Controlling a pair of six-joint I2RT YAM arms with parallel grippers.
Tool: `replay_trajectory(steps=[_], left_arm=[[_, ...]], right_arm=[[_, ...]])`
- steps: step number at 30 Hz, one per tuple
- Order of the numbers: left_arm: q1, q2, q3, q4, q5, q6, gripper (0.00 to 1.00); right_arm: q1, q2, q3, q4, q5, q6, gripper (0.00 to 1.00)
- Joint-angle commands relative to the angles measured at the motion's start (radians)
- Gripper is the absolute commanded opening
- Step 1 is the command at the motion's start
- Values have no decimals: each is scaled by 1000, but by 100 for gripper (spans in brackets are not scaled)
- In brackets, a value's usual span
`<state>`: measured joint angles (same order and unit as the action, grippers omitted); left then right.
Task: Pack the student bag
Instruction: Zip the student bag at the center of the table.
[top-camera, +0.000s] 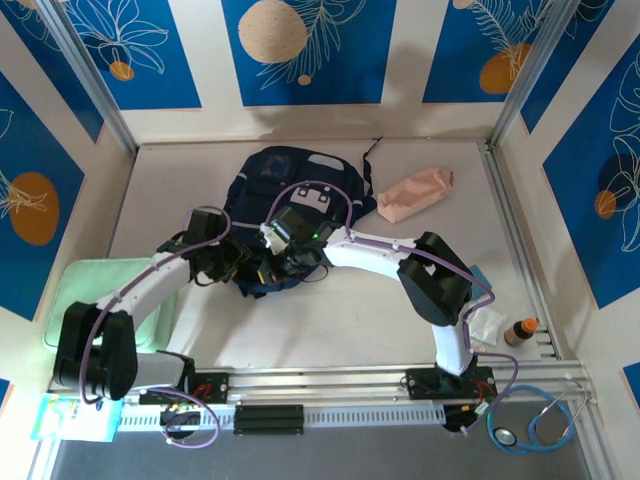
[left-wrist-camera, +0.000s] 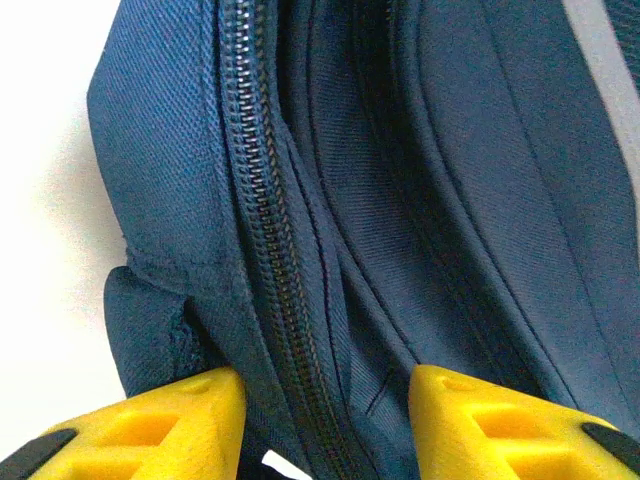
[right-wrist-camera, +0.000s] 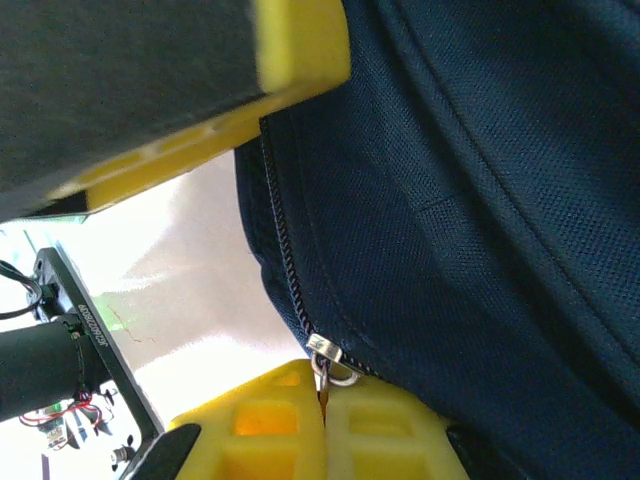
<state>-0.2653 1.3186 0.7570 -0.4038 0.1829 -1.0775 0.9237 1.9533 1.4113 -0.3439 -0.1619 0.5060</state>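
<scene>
Student bag: we see the student bag (top-camera: 285, 175), dark navy, lying flat on the table (top-camera: 330, 320) at mid-depth, a little left of centre, with its near end under both wrists.
Zipper: in the left wrist view the zipper (left-wrist-camera: 265, 250) runs down a raised fold of the bag's side, its teeth closed along the stretch we can see.
Left gripper: the left gripper (left-wrist-camera: 325, 430) stands about half wide, one yellow finger on each side of that zipper fold. A sliver of table shows beside the fabric low between the fingers, so we read the fold as straddled, not clamped.
Right gripper: the right gripper (right-wrist-camera: 325, 405) has its two yellow fingers pressed together, with the metal zipper pull (right-wrist-camera: 325, 362) pinched between their tips at the bag's edge.
Arms: from above, both arms reach in over the bag's near end, the left from the left, the right from the right, with their wrists close together.
Pink pouch: the pink pouch (top-camera: 415, 192) lies right of the bag, apart from it.
Green pad: a pale green pad (top-camera: 95, 285) sits at the table's left edge, under the left arm.
Right edge: a small bottle (top-camera: 520, 331) stands near the rail, and a stethoscope (top-camera: 535, 425) lies in front of it.
</scene>
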Motion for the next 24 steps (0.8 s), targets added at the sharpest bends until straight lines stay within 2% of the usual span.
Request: replay_trajectory(steps=[1,4,10,13,17,24], left_arm=[[-9,30,-9,19,-55,-37,43],[-9,71,-8,59,-64,-36,34],[-8,94,-27,114,-81,-23,8],[-8,82,-20,101,-80,-3,0],[-3,46,-5,52,-107,28,0],[1,-11,-4,-5,-120,60,0]], right_arm=[[23,-16,-7,38,-53,-4,0],[35,-20,-14,4,-18,-13,0],[86,-74,-102,-96,296,-15,0],[92,-112,-182,-114,425,23,0],[73,-170,-285,-107,512,78,0],[-22,-220,-353,-87,550,78,0]])
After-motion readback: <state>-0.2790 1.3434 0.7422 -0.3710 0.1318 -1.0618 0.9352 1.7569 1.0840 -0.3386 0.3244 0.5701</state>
